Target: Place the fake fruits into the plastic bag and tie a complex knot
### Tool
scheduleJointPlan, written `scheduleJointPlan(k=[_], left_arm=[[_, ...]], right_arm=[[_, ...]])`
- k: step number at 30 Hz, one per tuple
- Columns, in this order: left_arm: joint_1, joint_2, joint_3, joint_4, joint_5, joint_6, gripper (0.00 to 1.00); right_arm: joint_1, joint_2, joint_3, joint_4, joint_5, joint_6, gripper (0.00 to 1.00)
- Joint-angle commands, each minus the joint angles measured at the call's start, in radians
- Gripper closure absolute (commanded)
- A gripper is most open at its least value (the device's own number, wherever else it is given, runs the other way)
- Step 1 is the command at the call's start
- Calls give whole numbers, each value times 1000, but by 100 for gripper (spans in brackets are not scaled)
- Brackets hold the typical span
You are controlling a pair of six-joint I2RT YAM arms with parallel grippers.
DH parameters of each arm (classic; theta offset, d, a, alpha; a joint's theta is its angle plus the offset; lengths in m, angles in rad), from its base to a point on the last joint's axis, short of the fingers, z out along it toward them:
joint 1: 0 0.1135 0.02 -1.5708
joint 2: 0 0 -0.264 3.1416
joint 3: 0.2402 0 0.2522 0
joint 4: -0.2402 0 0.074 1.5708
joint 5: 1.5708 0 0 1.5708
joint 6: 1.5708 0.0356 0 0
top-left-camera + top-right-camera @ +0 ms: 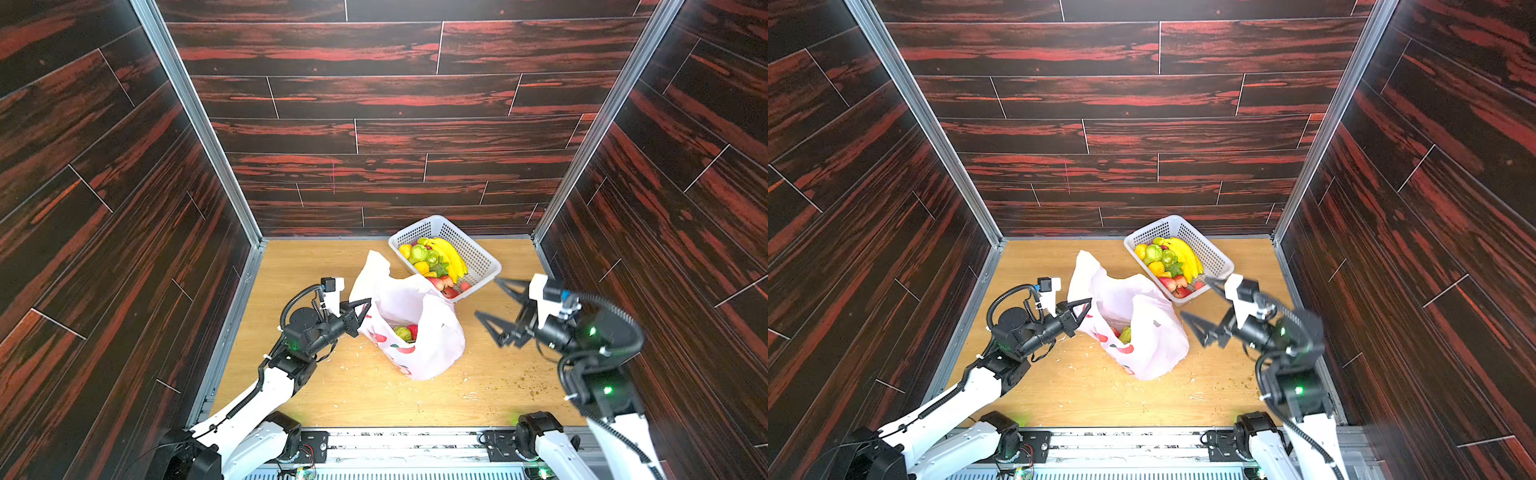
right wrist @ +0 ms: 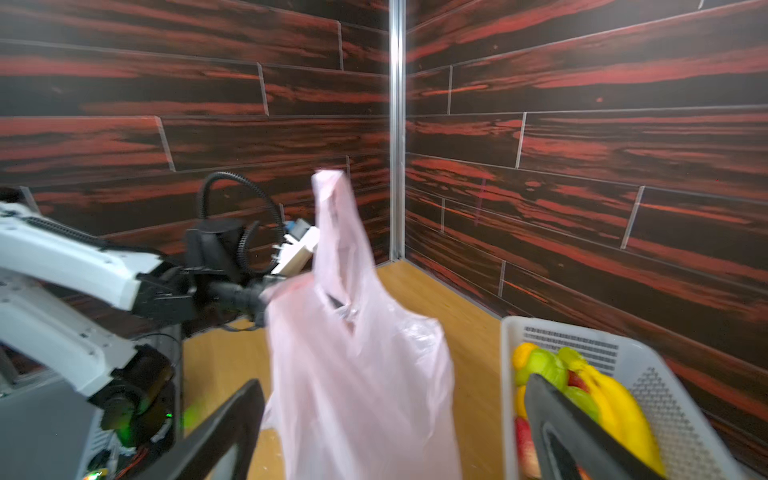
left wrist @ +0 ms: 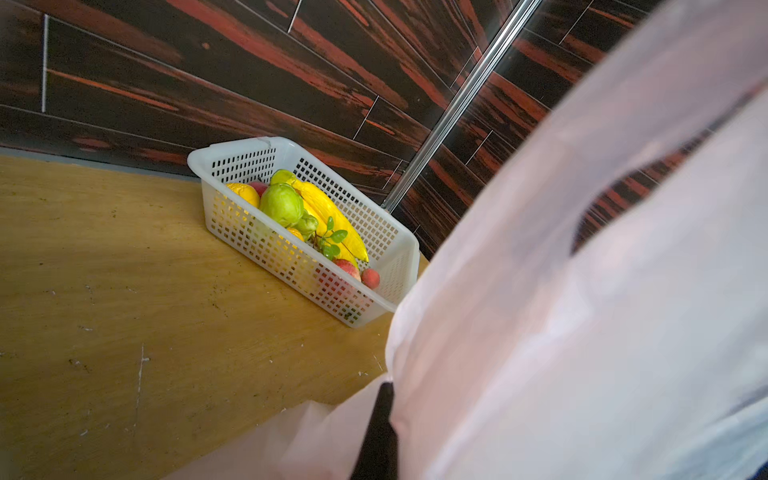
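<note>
The middle of the worktop [image 1: 365,399] is taken up by the plastic bag [image 1: 415,332], with the white basket [image 1: 482,259] just behind it. Bare board is left in front and between the bag and the wide-spread right claw [image 1: 486,297].

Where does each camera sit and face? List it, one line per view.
Top views: high over the robot's base, looking down on table, bag, basket; left arm and right arm show.
Left wrist: on left arm, facing basket past the bag; one dark finger shows.
Right wrist: on right arm, facing bag and left arm; its open fingers show.
Shared: bag and basket, everywhere.
</note>
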Motion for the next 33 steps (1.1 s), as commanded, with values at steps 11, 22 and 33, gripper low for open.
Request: scheduleJointPlan(k=[11, 22, 33], left_arm=[[5, -14, 38, 13, 10, -10, 100], [4, -19, 63, -60, -13, -6, 100], [31, -96, 171, -341, -79, 7, 66]], right_arm=[[430, 98, -145, 200, 411, -53, 1], [638, 316, -117, 345, 653, -131, 36], [454, 291, -64, 247, 386, -128, 100]])
